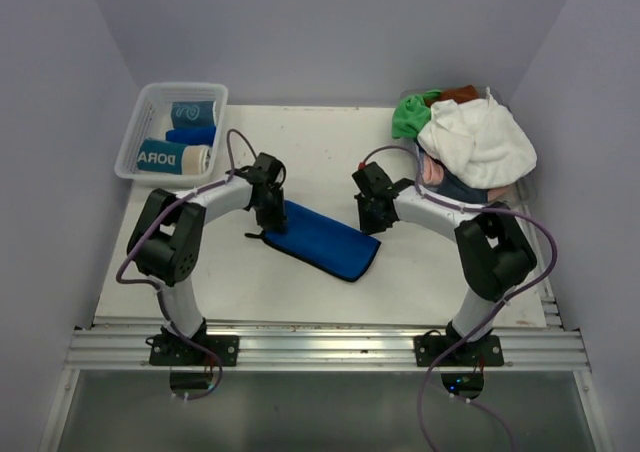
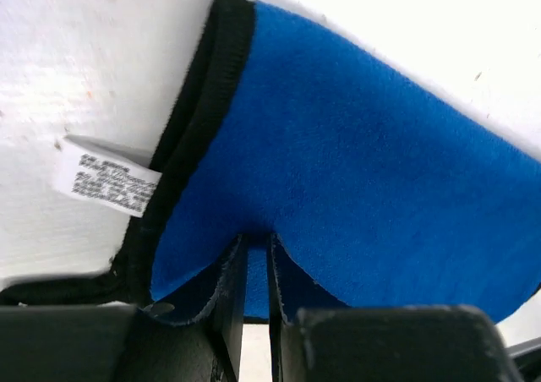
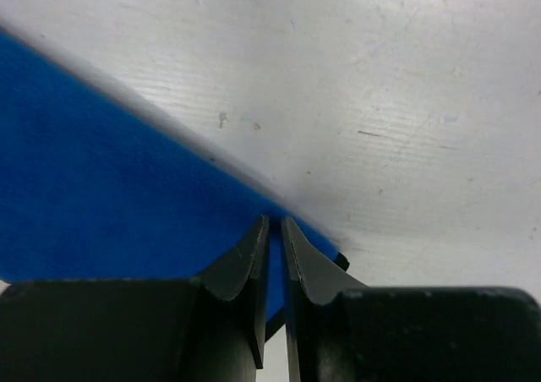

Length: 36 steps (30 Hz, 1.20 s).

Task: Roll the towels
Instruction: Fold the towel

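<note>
Flat towel (image 1: 325,240) lies mid-table (image 1: 300,142), btwn the arms, its L end farther back than its R end. The left gripper (image 1: 268,215) sits on its L end, the right gripper (image 1: 368,217) at its far R edge. Basket (image 1: 128,152) at far-L corner, 3 rolled towels (image 1: 175,157) in it, front to back. Towel heap (image 1: 475,142) at far-R corner, behind R arm.

White table (image 1: 310,147), pale lilac walls (image 1: 330,32)

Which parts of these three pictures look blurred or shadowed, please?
Top external view: even light, sharp, faint shadows around the royal blue cloth towel. Left wrist view: the towel's nap is crisp, its white care label print blurred. Right wrist view: the towel is smeared, the white table scratches blurred, the right gripper's black fingers underlit.
</note>
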### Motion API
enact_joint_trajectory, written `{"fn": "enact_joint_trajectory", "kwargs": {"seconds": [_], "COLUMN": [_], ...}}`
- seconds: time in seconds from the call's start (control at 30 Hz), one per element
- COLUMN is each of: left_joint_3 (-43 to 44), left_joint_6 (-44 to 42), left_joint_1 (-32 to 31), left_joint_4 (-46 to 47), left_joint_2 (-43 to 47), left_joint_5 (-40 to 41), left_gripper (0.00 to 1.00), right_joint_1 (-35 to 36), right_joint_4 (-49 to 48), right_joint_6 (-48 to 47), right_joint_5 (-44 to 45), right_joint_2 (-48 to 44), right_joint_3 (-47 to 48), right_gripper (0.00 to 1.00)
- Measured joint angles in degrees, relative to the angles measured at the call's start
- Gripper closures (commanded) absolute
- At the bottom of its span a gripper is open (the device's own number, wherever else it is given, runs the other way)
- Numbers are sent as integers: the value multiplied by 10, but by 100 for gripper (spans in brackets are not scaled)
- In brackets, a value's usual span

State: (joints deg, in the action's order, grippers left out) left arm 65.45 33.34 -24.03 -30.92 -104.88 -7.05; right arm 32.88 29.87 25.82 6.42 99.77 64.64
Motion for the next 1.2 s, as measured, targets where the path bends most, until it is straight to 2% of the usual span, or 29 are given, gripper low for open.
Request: {"fn": "enact_joint_trajectory", "kwargs": {"seconds": [0.2, 0.4, 0.53, 0.73, 1.0, 1.2], "left_joint_3": [93, 260, 303, 284, 160, 50], "left_joint_6": [-11, -37, -56, -68, -61, -39], "left_joint_1": [1, 0, -3, -5, -14, -33], "left_joint_4": [-24, -42, -50, -56, -10, 20], "left_joint_2": [-67, -177, -193, -118, 58, 53], "left_joint_5": [2, 2, 7, 11, -38, -68], "left_gripper": [82, 84, 81, 80, 87, 91], "right_joint_1": [7, 78, 111, 104, 100, 100], "right_joint_4": [-39, -76, -64, -26, -25, -39], "right_joint_6": [11, 54, 72, 60, 42, 35], "right_joint_5": [-23, -38, -45, -7, -10, -33], "right_joint_2": [-17, -56, -88, -142, -99, -54], "right_joint_3": [-70, -125, -147, -134, -79, -43], "right_gripper": [87, 87, 82, 80, 80, 81]}}
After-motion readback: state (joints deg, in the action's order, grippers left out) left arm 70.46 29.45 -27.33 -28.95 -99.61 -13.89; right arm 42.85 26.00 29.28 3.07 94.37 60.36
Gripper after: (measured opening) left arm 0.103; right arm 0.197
